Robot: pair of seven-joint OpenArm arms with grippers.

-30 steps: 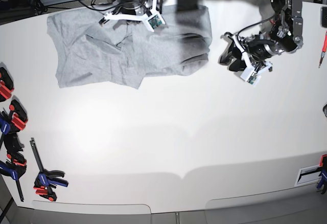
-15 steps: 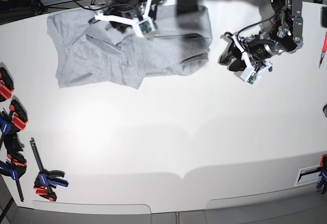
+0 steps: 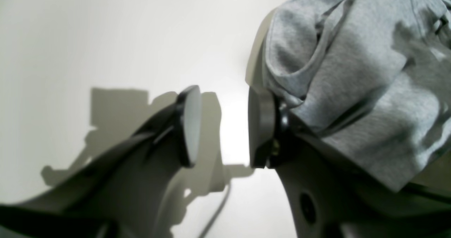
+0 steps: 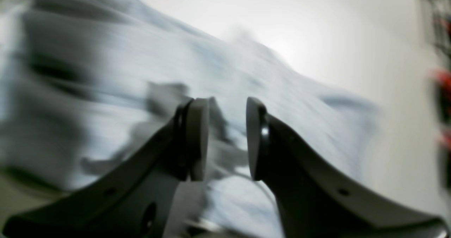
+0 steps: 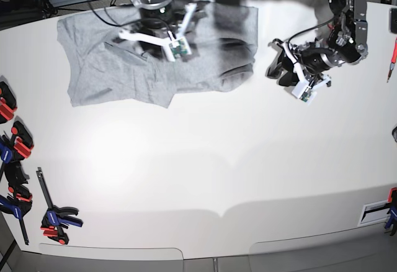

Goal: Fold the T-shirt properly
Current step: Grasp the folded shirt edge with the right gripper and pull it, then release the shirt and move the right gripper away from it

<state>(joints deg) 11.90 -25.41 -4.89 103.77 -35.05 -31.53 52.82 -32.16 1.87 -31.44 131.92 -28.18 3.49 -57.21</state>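
The light grey T-shirt (image 5: pixel 124 67) lies crumpled and partly folded at the table's far left, plain side showing. My right gripper (image 5: pixel 147 43) hovers over its upper middle. In the blurred right wrist view the gripper (image 4: pixel 225 139) is open, with grey cloth (image 4: pixel 105 90) below it and nothing between the fingers. My left gripper (image 5: pixel 276 67) sits just off the shirt's right edge. In the left wrist view it (image 3: pixel 222 125) is open and empty over bare table, and the bunched shirt edge (image 3: pixel 352 72) lies beside its right finger.
Several red, blue and black clamps (image 5: pixel 12 141) lie along the table's left edge, with one more (image 5: pixel 57 217) near the front left. A red-handled tool (image 5: pixel 392 61) lies at the right edge. Another clamp (image 5: pixel 391 213) sits at the front right.
The right gripper went from shut to open, let go of the cloth, and swung left and slightly forward over the shirt. The shirt's top right edge settled. The left arm stayed put.
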